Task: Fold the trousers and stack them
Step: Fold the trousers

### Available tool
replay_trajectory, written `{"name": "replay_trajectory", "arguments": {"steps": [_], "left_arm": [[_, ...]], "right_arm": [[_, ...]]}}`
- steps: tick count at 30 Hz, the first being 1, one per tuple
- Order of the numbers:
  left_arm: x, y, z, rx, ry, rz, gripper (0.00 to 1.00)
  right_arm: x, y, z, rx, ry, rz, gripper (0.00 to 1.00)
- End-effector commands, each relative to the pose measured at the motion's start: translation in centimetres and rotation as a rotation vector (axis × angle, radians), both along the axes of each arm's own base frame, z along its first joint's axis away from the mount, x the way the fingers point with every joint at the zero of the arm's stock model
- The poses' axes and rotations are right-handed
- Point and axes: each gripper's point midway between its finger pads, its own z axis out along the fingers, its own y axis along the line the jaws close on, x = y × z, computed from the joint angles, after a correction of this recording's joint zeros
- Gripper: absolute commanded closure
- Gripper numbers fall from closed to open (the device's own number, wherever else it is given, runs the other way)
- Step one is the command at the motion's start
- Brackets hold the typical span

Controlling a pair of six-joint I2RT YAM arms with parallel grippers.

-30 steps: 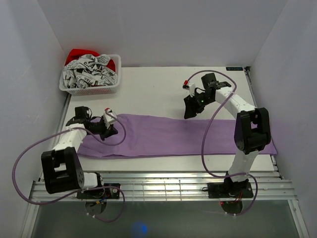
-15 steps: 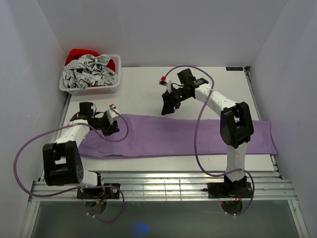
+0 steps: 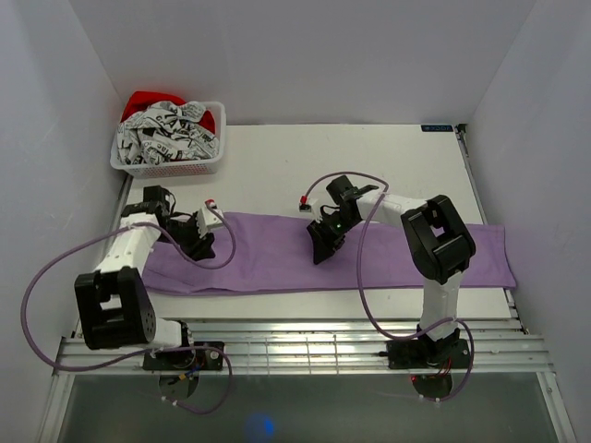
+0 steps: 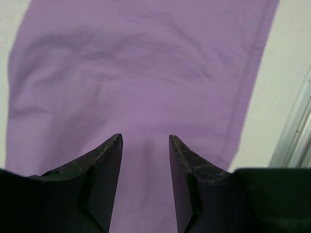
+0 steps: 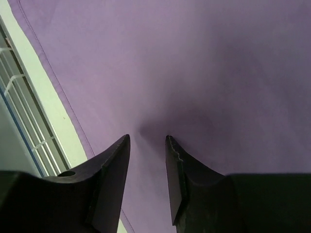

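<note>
Table: you are working on a white tabletop [image 3: 277, 166], bare on its far half apart from the basket in the far left corner.
Room: plain pale walls [image 3: 305, 55] close the table in on 3 sides.
Near edge: a ribbed metal rail [image 3: 295, 346] runs along the front, with both arm bases bolted to it.
Trousers: the lilac-purple trousers [image 3: 388, 258] lie flat as 1 long strip across the near half of the table, from close to the left edge out to the right edge.
Left gripper: your left gripper [image 4: 145, 138] is low over the left end of the strip, its 2 fingers spread, with lightly creased cloth showing in the gap.
Right gripper: your right gripper [image 5: 147, 138] is down at the middle of the strip near its front hem, fingers parted by a narrow gap, with a dark pucker of cloth between the tips. You cannot tell whether the tips press on the cloth.
Basket: the white laundry basket [image 3: 129, 166] holds black-and-white patterned cloth [image 3: 171, 129] and something red [image 3: 148, 99] behind it.
Cables: purple cables [image 3: 55, 277] loop along each arm.
</note>
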Motion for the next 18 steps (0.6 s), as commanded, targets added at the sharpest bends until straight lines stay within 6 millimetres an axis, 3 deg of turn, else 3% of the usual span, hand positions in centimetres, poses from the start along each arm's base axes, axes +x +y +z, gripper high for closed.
{"name": "replay_trajectory", "arguments": {"steps": [1, 6, 18], "left_arm": [[-4.6, 0.4, 0.7, 0.076, -0.021, -0.083, 0.46], [-6.7, 0.5, -2.2, 0.148, -0.054, -0.078, 0.45], [-8.8, 0.6, -3.8, 0.221, -0.126, -0.185, 0.45]], "right_arm": [[1.2, -0.8, 0.8, -0.023, -0.103, -0.042, 0.59], [1.0, -1.1, 0.0, -0.038, -0.080, -0.053, 0.64], [2.3, -1.1, 0.5, -0.051, -0.081, -0.080, 0.67]]}}
